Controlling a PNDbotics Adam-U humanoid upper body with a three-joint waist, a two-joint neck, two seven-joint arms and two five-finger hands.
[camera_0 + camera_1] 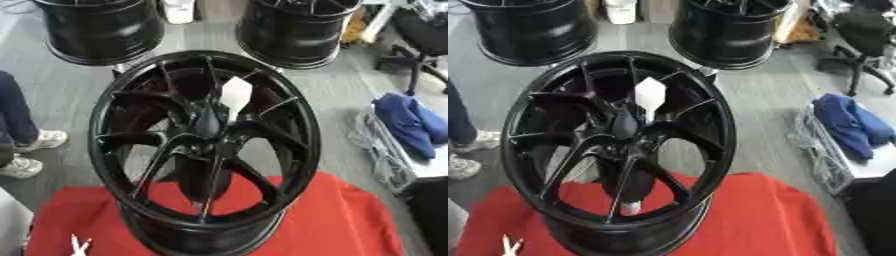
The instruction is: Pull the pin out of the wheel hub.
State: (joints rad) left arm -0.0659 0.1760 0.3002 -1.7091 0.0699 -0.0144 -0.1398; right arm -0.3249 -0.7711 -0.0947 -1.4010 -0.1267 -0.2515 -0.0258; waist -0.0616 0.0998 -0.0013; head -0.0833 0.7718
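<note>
Although neither hand can be made out for certain, so its state is unknown, the white flat-headed pin point(236, 93) in the black spoked wheel hub point(208, 128) looks light and stiff, best pinched by its head.

Pale, slim shape, possibly a robot hand point(79, 246)

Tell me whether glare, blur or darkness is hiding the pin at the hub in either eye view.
Left eye view: the white pin stands out against the black wheel, though its edges are soft; the hub is dark, so where the pin seats is lost. Right eye view: the same softness overall, no glare on the pin. Whether a hand shows in either can't be made out for certain.
</note>
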